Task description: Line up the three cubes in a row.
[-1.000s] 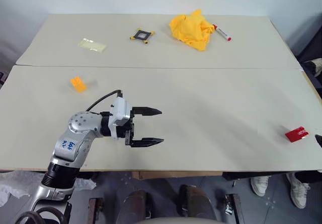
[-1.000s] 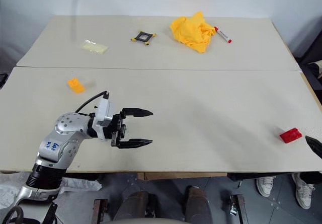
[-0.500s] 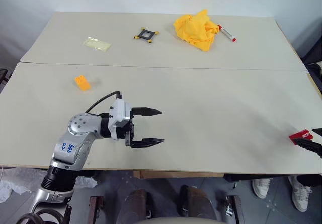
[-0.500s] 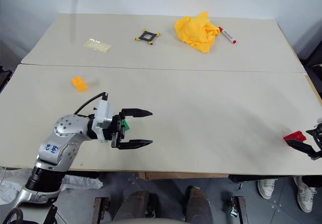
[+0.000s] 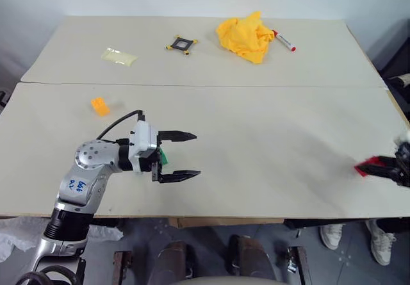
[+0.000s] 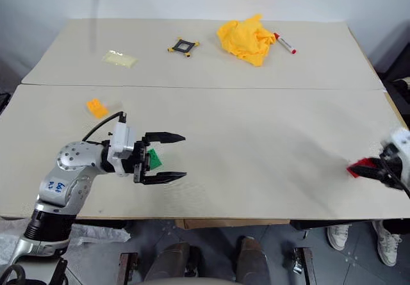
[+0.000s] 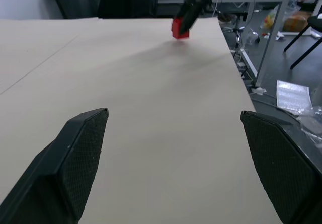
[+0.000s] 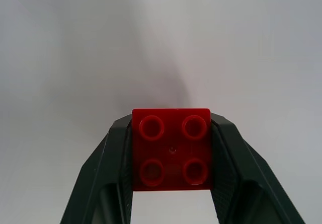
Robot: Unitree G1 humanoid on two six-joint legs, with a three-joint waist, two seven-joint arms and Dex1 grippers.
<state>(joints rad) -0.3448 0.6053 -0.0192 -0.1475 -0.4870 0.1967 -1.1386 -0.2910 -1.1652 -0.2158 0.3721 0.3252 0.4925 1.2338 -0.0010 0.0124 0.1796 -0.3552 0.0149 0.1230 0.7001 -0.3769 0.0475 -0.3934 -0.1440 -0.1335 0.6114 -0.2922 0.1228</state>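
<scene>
Jaws of the right gripper (image 8: pixel 171 148) have just clamped on the red cube (image 8: pixel 171 148), so carrying can begin; left gripper (image 5: pixel 182 155) stays apart, empty.

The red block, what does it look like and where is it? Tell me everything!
The red block is a small, shiny plastic cube with four round studs in a square on its top. The right claw is shut on it, one dark finger pressed against each side. It sits at the near right edge of the pale table, far from the other blocks. Whether it rests on the table or is lifted is unclear.
</scene>
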